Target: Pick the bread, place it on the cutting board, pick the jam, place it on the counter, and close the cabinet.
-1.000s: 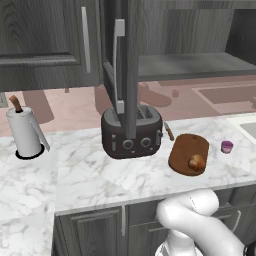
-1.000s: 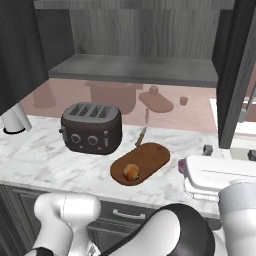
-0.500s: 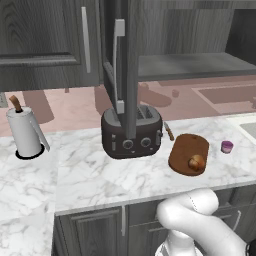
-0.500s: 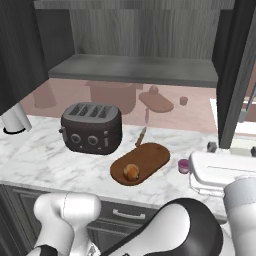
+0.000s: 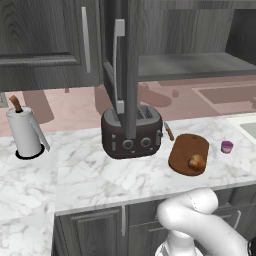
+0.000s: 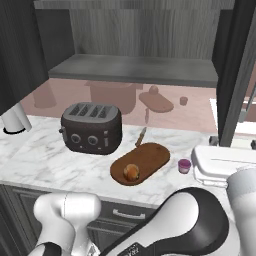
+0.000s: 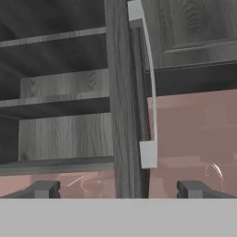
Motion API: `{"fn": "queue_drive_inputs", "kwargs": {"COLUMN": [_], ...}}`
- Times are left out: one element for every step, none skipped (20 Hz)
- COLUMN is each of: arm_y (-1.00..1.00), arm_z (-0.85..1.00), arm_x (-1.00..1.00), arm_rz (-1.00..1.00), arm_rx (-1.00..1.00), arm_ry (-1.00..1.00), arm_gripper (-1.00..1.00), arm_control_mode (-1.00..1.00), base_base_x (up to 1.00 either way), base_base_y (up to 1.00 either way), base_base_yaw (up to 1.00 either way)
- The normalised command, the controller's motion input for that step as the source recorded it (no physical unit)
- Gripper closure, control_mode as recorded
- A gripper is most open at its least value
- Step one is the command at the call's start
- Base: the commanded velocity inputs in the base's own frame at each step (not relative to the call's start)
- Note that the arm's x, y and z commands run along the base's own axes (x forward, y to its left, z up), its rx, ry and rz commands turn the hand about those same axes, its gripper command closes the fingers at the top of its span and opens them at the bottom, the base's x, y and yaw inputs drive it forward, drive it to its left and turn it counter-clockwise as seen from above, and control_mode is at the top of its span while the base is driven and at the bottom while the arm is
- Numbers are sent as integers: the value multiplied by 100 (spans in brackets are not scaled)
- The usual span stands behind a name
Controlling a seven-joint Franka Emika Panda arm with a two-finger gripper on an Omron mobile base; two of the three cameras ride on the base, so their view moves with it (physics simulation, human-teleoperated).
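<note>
Cabinet door (image 7: 124, 102) stands edge-on straight ahead of your end effector (image 7: 118, 189), its long axis vertical, with the silver bar handle (image 7: 150, 88) just to the right of that edge and the open shelves off to the left. Your end effector is spread wide and holds nothing, the two fingertips (image 7: 44, 189) sitting either side of the door's edge. In the base views the bread (image 5: 196, 162) already rests on the cutting board (image 5: 186, 151) and the jam (image 5: 227, 146) stands on the surface (image 5: 85, 175) just beside the board, so by my reading only the closing is left. To shut it you will likely need to get onto the door's face and push it toward the shelves
</note>
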Motion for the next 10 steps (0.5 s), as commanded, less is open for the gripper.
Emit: {"fn": "queue_drive_inputs", "kwargs": {"arm_y": [-6,-7,-9,-9,-10,-10,-13,-15,-14,-14], "arm_z": [0,0,0,0,0,0,0,0,0,0], "arm_x": [25,25,24,24,24,23,17,15,14,14], "arm_rz": [2,2,2,2,2,2,2,3,3,3], "arm_rx": [0,0,0,0,0,0,0,0,0,0], "arm_ry": [0,0,0,0,0,0,0,0,0,0], "arm_gripper": [-100,-100,-100,-100,-100,-100,-100,-100,-100,-100], "arm_control_mode": [-100,-100,-100,-100,-100,-100,-100,-100,-100,-100], "base_base_x": [0,0,0,0,0,0,0,0,0,0], "base_base_y": [0,0,0,0,0,0,0,0,0,0], "base_base_yaw": [0,0,0,0,0,0,0,0,0,0]}}
